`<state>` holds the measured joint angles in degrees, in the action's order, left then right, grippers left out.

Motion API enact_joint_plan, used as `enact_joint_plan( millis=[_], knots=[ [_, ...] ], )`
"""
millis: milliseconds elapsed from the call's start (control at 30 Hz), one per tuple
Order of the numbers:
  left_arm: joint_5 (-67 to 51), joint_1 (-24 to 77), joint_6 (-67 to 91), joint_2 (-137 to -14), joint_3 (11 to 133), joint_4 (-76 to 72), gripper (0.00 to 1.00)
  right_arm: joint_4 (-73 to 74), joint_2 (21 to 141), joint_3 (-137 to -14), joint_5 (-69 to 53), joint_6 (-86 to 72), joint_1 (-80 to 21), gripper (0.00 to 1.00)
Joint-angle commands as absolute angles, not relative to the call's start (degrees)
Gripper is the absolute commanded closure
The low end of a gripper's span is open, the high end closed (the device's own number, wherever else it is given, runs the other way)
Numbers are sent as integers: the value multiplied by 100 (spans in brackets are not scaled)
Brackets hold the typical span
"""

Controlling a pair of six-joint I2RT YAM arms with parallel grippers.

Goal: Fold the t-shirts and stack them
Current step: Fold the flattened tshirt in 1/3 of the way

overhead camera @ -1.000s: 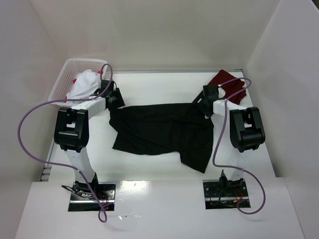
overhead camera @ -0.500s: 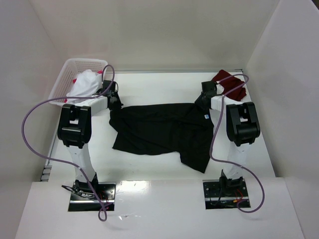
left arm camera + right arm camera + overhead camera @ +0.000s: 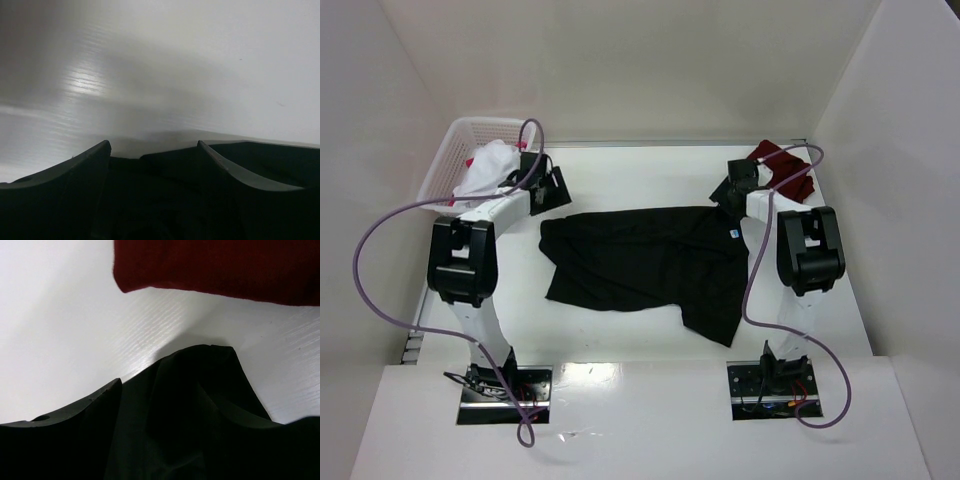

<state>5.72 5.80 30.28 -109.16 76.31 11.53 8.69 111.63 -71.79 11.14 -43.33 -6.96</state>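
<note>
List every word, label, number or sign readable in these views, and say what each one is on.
No text can be read in any view.
White neck label on the black t-shirt: too small to read from the top camera, and out of view in both wrist cameras.
Maroon t-shirt and white basket: no writing visible.

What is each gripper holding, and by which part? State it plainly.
Nothing is clamped. The left gripper hangs open beside the black t-shirt; the right gripper stands open around its far right corner.
</note>
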Motion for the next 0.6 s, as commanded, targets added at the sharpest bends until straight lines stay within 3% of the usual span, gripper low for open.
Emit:
enact_joint_plan(
  millis=[0, 167, 567],
  knots=[
    [571, 571, 2918, -10345, 7472, 1099, 24, 870, 10670, -7208, 1187, -4254, -650, 35],
    [316, 624, 2918, -10266, 6988, 984, 32, 870, 10608, -7023, 1187, -4254, -598, 35],
    [316, 677, 2918, -10986, 7110, 984, 37, 923, 10661, -6961, 1239, -4254, -598, 30]
  ],
)
